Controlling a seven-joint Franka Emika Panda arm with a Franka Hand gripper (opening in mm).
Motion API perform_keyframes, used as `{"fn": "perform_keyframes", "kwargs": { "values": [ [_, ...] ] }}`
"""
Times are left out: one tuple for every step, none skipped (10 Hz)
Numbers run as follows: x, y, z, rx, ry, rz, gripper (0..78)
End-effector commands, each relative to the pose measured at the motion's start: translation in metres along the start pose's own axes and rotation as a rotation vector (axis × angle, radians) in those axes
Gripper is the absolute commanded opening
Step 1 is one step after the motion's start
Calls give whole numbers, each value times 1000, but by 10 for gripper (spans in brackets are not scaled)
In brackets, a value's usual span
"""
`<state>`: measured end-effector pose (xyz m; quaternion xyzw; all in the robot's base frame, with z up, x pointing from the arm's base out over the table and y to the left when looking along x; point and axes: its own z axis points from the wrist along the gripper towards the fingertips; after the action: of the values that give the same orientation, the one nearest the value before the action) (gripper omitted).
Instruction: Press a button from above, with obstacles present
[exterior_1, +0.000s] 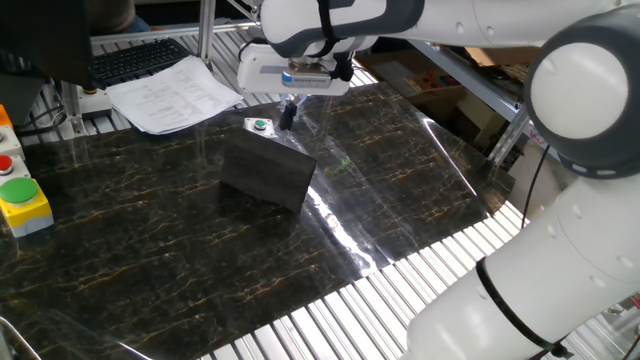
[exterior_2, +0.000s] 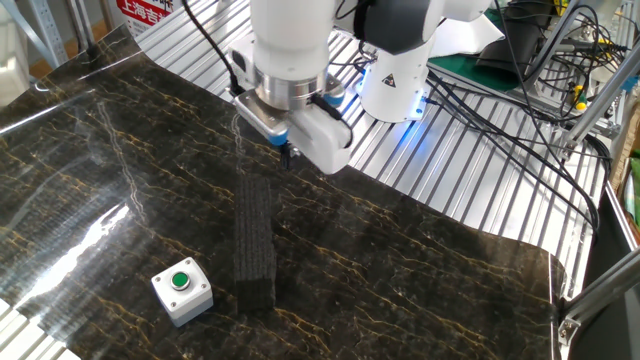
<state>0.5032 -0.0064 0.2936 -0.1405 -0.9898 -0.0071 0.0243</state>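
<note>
The button is a tiny green disc in a small white-grey box beyond the dark block. In the other fixed view the button sits in its box, left of the near end of the block. My gripper hangs above the table, fingertips pointing down and touching each other, holding nothing. In the other fixed view the gripper is above the far end of the block, well away from the button box.
A yellow box with a large green push-button and a red button stand at the left edge. Papers and a keyboard lie behind. In the other fixed view the robot base and cables are on the slatted table beyond the marble mat.
</note>
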Motion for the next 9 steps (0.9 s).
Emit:
{"fn": "perform_keyframes", "kwargs": {
  "values": [
    [-17, -11, 6, 8, -2, -44, 0],
    [-26, -17, 9, 22, -7, -55, 0],
    [-31, -21, 10, 23, -9, -63, 0],
    [-37, -24, 12, 23, -10, -67, 0],
    [-43, -25, 12, 24, -9, -65, 0],
    [-46, -26, 12, 26, -9, -63, 0],
    [-53, -29, 13, 31, -10, -59, 0],
    [-59, -32, 13, 36, -11, -58, 0],
    [-67, -33, 12, 36, -10, -57, 0]
  ]
}}
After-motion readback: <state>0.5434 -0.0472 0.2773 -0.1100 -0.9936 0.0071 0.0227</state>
